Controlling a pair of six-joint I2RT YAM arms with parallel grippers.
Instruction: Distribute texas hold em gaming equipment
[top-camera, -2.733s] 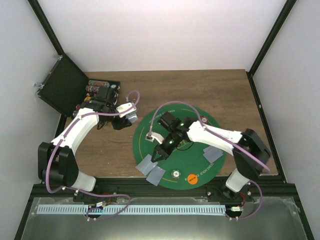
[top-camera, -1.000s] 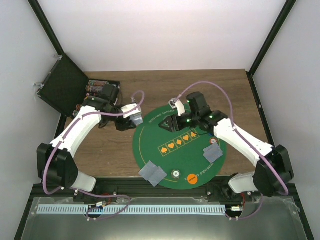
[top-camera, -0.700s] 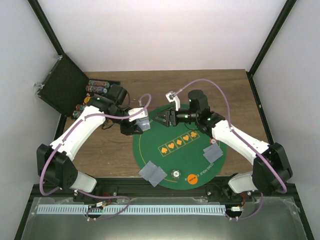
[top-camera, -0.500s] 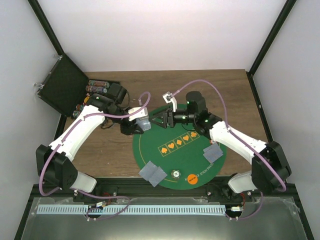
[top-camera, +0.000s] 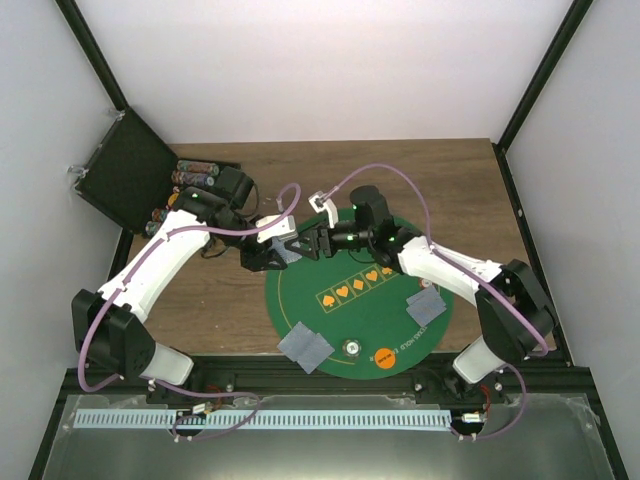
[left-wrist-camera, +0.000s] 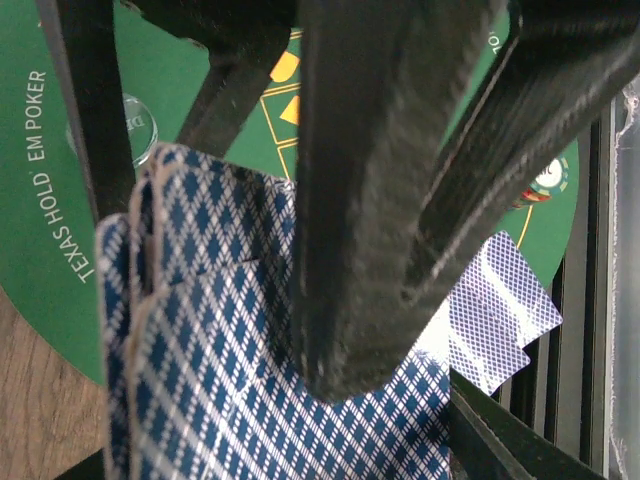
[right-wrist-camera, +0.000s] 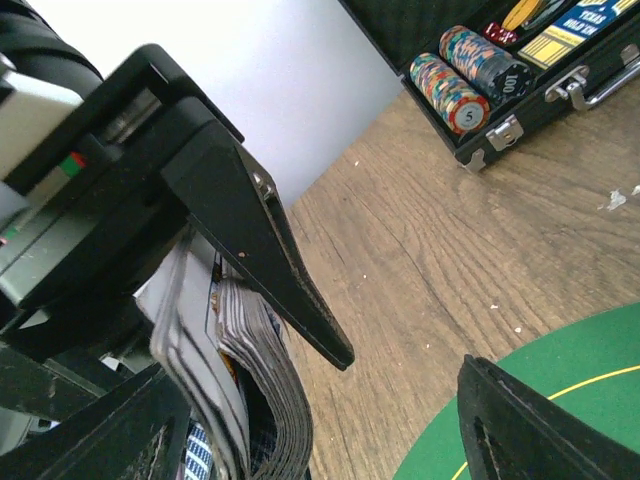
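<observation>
My left gripper is shut on a deck of playing cards at the green mat's far left edge. In the left wrist view the deck shows its blue diamond backs, with the right gripper's dark fingers across it. My right gripper stands open at the deck, nothing gripped. In the right wrist view the deck is edge-on under the left gripper's finger. Dealt cards lie face down on the mat at the near left and the right. A clear token and an orange token sit at the near edge.
An open black case with rows of chips stands on the wooden table at the far left. Black frame posts run along both sides. Purple cables loop over both arms.
My right gripper has moved from the mat's near side to the deck and opened wider. The left arm brought the deck slightly right, then held still.
</observation>
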